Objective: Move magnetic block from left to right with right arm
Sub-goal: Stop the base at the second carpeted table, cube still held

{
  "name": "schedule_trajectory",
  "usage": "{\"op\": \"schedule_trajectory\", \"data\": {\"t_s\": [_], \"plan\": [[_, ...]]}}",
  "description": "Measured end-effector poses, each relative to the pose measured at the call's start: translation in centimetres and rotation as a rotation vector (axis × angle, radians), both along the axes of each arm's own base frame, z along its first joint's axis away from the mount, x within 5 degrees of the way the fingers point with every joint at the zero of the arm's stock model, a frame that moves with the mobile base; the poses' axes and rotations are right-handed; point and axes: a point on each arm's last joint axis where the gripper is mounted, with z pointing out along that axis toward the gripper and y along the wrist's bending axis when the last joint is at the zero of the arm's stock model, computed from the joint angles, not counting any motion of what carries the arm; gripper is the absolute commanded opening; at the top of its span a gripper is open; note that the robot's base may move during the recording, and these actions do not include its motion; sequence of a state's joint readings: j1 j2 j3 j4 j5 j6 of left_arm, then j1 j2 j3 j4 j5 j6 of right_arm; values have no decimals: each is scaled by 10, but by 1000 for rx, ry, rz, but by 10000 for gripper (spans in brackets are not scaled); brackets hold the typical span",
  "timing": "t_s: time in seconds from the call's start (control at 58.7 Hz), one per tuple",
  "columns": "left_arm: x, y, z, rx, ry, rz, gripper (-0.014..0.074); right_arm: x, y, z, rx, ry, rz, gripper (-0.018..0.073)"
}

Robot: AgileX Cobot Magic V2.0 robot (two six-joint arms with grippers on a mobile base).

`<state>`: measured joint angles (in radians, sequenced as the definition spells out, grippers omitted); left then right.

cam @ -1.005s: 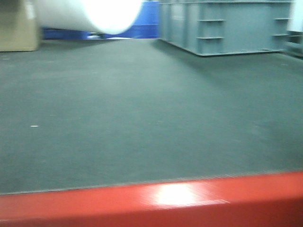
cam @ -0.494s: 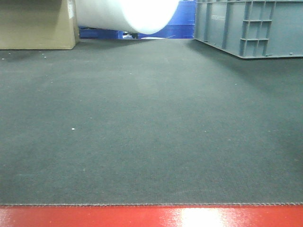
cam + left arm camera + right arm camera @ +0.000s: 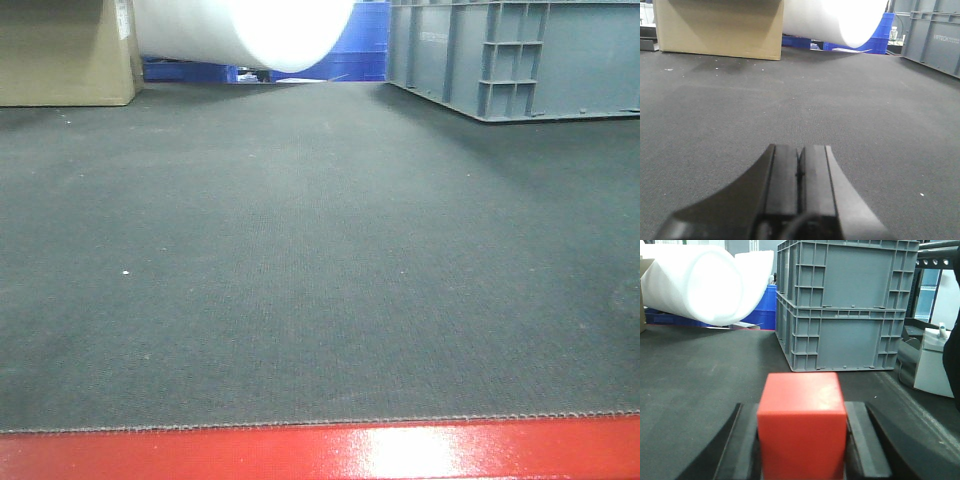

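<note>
My right gripper (image 3: 802, 442) grips the red block (image 3: 802, 410); I judge we're mid-carry, next lowering it rightward and letting go.

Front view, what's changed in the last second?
The scene shifted in frame: the white roll and grey crate slid right, then slightly back left. The red strip along the bottom thinned and levelled, and the blur cleared. The box, roll and crate keep their arrangement on the mat.

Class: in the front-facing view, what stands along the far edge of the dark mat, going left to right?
Cardboard box → white foam roll → grey plastic crate.
</note>
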<state>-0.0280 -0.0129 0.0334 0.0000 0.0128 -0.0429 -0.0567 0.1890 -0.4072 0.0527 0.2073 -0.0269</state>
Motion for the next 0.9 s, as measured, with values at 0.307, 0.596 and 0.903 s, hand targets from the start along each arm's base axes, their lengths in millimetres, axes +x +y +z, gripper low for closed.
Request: {"op": "schedule_trajectory", "data": {"t_s": [0.307,0.596,0.903], "plan": [[0,0,0,0,0,0,-116,0,0,0,0,0,0,139],[0,0,0,0,0,0,-116,0,0,0,0,0,0,139],[0,0,0,0,0,0,-116,0,0,0,0,0,0,139]]}}
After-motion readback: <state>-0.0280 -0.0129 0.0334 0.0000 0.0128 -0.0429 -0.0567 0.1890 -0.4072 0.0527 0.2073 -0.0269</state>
